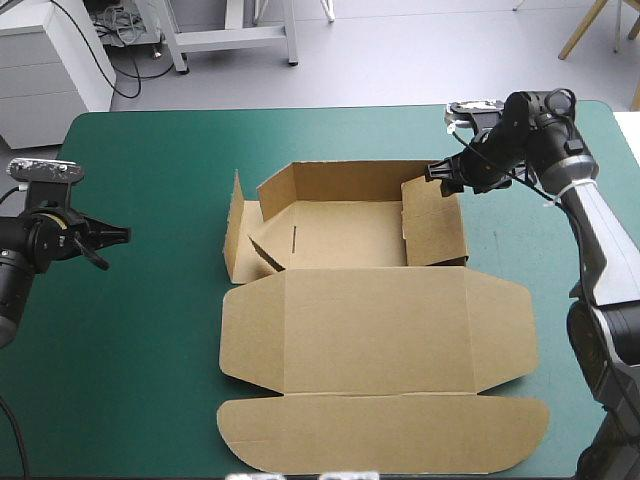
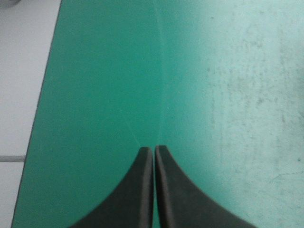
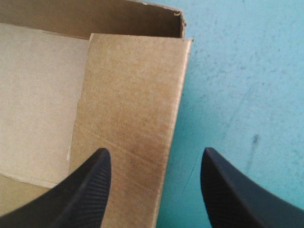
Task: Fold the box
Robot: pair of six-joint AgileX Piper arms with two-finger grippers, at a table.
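The box [image 1: 375, 330] lies in the middle of the teal-green cover [image 1: 130, 330], a cut sheet of brown board partly formed. Its far half is an open tray: the far wall [image 1: 340, 180] stands up, the left wall [image 1: 236, 235] stands with a loose tab leaning in beside it, and the right wall [image 1: 437, 225] is raised with a short flap turned in at the far corner. Its near half, the lid [image 1: 370, 335], lies flat on the cover, with a long rounded flap [image 1: 385, 432] along the edge farthest from the tray. The right gripper [image 1: 447, 175] hangs at the box's far right corner, fingers spread wide and pinching nothing. In the right wrist view it [image 3: 156, 152] straddles the edge of the right wall: one finger [image 3: 88, 190] is over the board on the tray's side, the other [image 3: 228, 190] over bare cover outside the box; whether either finger touches the board cannot be told. The left gripper [image 1: 118, 237] is well apart from the box, out beyond its left wall. In its own view its fingers [image 2: 154, 148] are pressed together in a pointed arch, with only bare cover ahead of them.
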